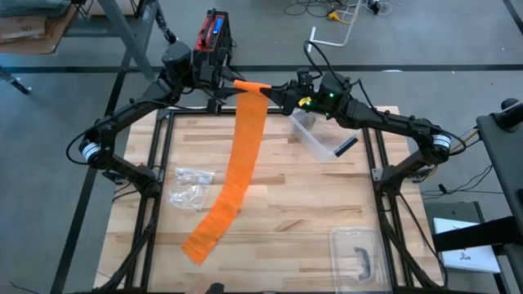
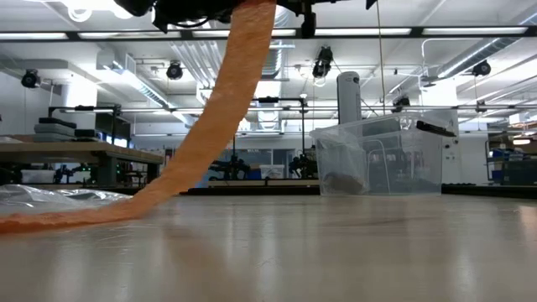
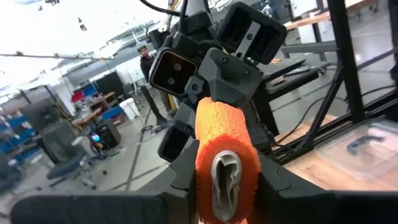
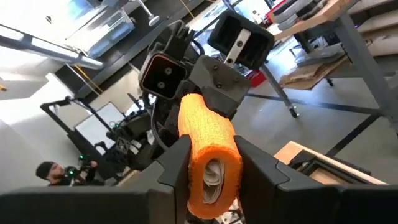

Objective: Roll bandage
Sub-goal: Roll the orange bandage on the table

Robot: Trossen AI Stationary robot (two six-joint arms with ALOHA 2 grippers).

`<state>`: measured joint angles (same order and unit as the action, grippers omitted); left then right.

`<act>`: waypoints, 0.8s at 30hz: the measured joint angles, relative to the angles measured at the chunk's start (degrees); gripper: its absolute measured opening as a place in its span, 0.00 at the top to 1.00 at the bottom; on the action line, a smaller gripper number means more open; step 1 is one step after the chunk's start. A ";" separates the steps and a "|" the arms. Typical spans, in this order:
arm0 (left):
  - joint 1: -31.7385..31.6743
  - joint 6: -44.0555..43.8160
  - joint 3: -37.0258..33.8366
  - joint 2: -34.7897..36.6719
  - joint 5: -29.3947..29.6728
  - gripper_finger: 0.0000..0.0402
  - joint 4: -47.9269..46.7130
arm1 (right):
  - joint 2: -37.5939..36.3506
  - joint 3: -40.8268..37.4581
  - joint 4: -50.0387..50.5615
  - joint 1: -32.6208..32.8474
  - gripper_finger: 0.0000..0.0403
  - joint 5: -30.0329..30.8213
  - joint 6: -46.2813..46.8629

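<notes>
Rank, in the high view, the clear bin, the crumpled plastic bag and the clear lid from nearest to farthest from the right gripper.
From the right gripper, at the table's far edge:
1. Clear bin, just beside it on the right side.
2. Crumpled plastic bag, mid-table on the left.
3. Clear lid, at the near right corner.

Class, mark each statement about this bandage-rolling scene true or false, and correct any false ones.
1. The bandage is orange. True.
2. Its loose end lies on the table. True.
3. The roll rests flat on the table. False: the left hand and right hand hold it up at the table's far edge.
4. The clear bin stands under the left arm. False: it stands under the right arm.
5. The bin's lid lies at the near right corner. True.
</notes>
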<state>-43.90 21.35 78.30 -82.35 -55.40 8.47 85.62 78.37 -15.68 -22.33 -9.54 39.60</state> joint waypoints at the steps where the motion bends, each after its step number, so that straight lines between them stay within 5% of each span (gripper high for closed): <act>1: -0.29 -0.70 0.00 0.00 -0.67 0.80 -0.19 | 0.00 0.02 0.02 0.00 0.76 -0.04 -0.44; 11: -2.64 -20.33 0.00 0.00 -5.56 0.53 -2.54 | -0.46 0.00 0.59 -0.11 0.77 -0.89 -14.74; 24: -2.47 -31.56 0.00 0.02 -10.16 0.22 -3.12 | -0.37 0.00 2.10 -0.06 0.77 -1.38 -25.22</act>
<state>-46.37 -10.21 78.30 -82.32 -65.57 5.35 85.25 78.37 -13.59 -22.39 -10.92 14.38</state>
